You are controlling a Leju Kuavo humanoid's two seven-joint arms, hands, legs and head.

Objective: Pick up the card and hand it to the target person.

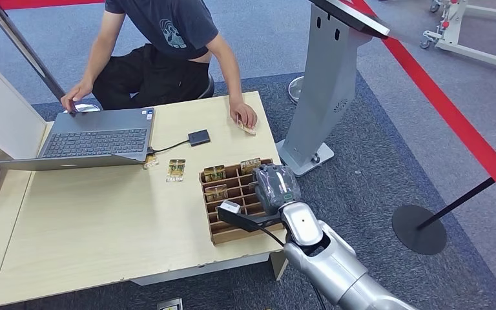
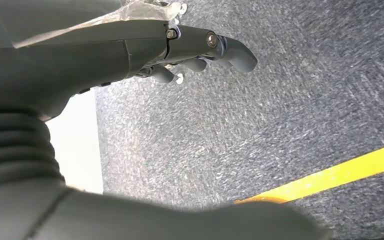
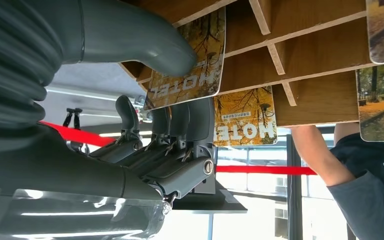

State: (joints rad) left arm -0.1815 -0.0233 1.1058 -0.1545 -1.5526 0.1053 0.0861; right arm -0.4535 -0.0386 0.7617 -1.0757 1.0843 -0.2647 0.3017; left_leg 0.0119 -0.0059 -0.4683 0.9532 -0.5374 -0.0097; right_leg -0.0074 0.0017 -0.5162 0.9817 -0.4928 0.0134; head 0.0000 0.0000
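My right hand is down over the right side of the wooden card rack on the table. Close up, its thumb presses the face of a yellow autumn-print card standing in a slot, and the dark fingers sit at the card's other side, pinching it. A second such card stands just behind. The seated person rests a hand on the table's far edge. My left hand hangs over grey carpet with its fingers loose and nothing in it.
More cards stand in the rack, and others lie on the table. An open laptop and a small black box sit further back. A grey kiosk stand and a stanchion base stand to the right.
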